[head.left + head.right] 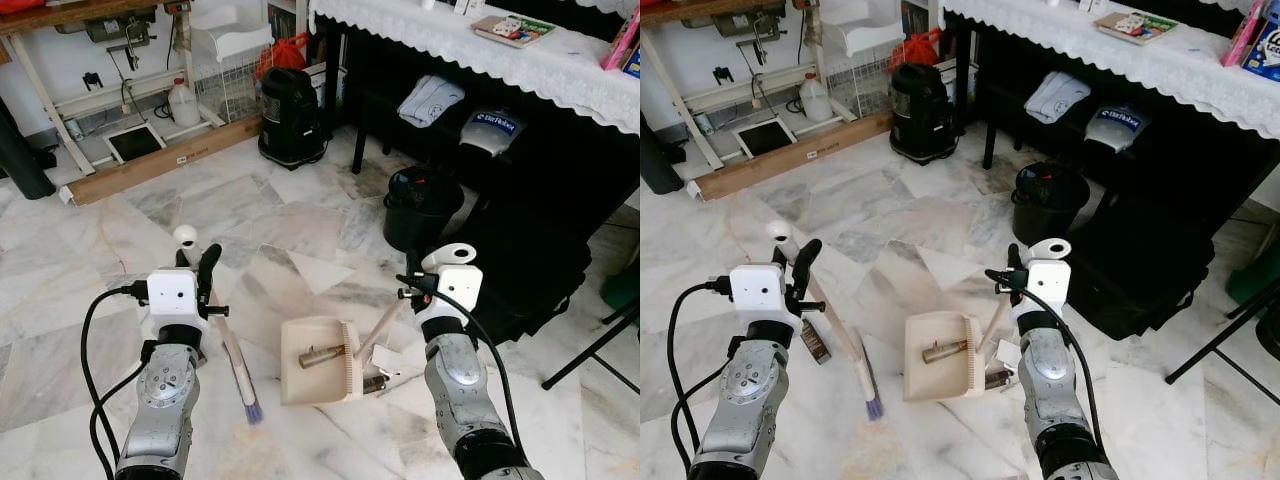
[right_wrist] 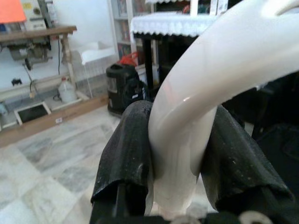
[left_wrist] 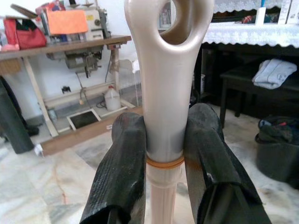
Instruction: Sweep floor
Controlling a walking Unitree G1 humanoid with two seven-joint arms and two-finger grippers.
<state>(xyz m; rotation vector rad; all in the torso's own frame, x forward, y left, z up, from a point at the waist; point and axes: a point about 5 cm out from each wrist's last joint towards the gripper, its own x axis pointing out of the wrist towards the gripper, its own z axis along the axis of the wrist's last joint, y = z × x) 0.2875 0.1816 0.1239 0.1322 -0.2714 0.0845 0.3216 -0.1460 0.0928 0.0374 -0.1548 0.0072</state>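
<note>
1. Marble floor, pale with grey veins, spreads across the head views, running up to a wooden bench frame at the upper left.
2. Low in the left of the frame, the left gripper is clamped on the cream handle of the broom; the wrist view shows both black fingers pressed against the shaft just below its hanging loop.
3. That broom slants down toward the lower centre, its purple-tipped bristles touching the floor.
4. Beside it, at lower centre, the beige dustpan lies flat on the floor with a brown cylindrical piece inside it.
5. At lower right, the right gripper is closed around the dustpan's white curved handle, fingers on both sides.
6. A black bin stands right of centre, near the dark table with its white lace cloth along the top right.
7. A black vacuum cleaner sits at upper centre.
</note>
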